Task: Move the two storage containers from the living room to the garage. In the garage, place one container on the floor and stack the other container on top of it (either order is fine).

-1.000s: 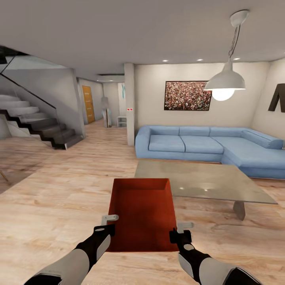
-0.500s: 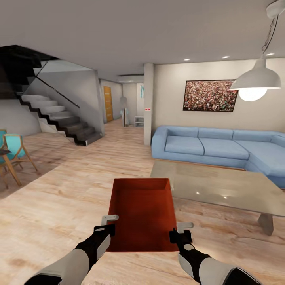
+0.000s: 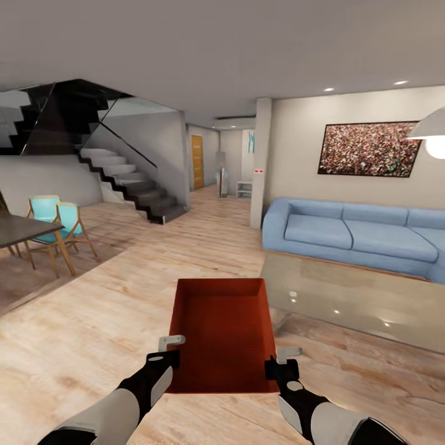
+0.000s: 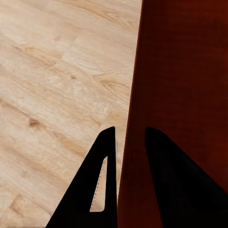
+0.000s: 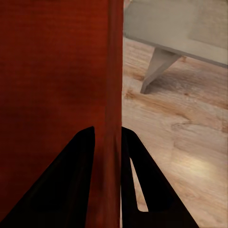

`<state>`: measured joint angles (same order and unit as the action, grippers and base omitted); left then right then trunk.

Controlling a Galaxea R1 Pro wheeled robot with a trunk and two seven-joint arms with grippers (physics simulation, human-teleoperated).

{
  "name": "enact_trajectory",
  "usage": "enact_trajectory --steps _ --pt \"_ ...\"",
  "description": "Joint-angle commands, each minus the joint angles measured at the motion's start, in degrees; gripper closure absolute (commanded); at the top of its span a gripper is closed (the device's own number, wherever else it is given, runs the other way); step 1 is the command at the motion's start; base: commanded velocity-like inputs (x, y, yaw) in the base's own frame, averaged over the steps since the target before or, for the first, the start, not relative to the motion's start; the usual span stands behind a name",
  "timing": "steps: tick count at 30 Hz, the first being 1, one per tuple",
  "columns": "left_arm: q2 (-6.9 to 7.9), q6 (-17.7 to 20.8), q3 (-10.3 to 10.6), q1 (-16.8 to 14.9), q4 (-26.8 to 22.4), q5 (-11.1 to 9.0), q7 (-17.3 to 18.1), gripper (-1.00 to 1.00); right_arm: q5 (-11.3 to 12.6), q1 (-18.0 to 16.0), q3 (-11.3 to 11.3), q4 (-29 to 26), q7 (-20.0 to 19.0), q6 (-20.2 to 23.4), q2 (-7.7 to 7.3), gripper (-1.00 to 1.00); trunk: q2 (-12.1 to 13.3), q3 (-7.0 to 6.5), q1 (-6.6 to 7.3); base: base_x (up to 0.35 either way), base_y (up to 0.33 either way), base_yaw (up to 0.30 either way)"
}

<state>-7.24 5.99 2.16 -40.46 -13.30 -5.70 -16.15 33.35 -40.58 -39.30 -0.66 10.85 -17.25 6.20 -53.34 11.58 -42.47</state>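
Observation:
One orange-red lidless storage container [image 3: 221, 334] hangs in front of me above the light wood-plank floor [image 3: 93, 321] of the living room. My left gripper [image 3: 171, 349] is shut on its left wall near the close end. My right gripper [image 3: 279, 361] is shut on its right wall. In the left wrist view the two dark fingers [image 4: 102, 190] straddle the thin wall of the container [image 4: 185, 95]. The right wrist view has the right gripper [image 5: 108, 156] pinching the container wall [image 5: 57, 71] in the same way.
A glass coffee table [image 3: 358, 296] stands close on the right, with a blue sofa [image 3: 352, 235] behind it. A pillar [image 3: 259, 161] and a hallway with an orange door [image 3: 197, 162] lie ahead. Dark stairs [image 3: 136, 185], turquoise chairs [image 3: 59, 219] and a dark table [image 3: 18, 228] are at the left.
The camera has swung to the left, so the sofa, table and lamp slid right and the chairs and dark table came into view. Both grippers keep the container in the same hold.

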Motion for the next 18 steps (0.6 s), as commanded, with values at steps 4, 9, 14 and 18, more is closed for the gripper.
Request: enact_trajectory --steps 4,9,14,18 --pt "-0.05 0.3 -2.1 -0.1 -0.2 -2.7 -0.3 1.00 0.1 0.0 1.2 0.0 0.0 -0.1 0.04 1.00 -0.1 0.08 -0.01 0.000 0.000 0.300" --pt "-0.05 0.3 -2.1 -0.1 -0.2 -2.7 -0.3 1.00 0.1 0.0 1.2 0.0 0.0 -0.1 0.09 1.00 -0.1 0.08 -0.01 0.000 0.000 0.300" --pt "-0.05 0.3 -2.1 -0.1 -0.2 -2.7 -0.3 1.00 0.1 0.0 1.2 0.0 0.0 -0.1 0.09 1.00 -0.1 0.08 -0.01 0.009 0.000 0.300" --pt "-0.05 0.3 -2.1 -0.1 -0.2 -2.7 -0.3 1.00 0.1 0.0 1.2 0.0 0.0 -0.1 0.11 1.00 -0.1 0.08 -0.01 0.132 0.000 0.286"
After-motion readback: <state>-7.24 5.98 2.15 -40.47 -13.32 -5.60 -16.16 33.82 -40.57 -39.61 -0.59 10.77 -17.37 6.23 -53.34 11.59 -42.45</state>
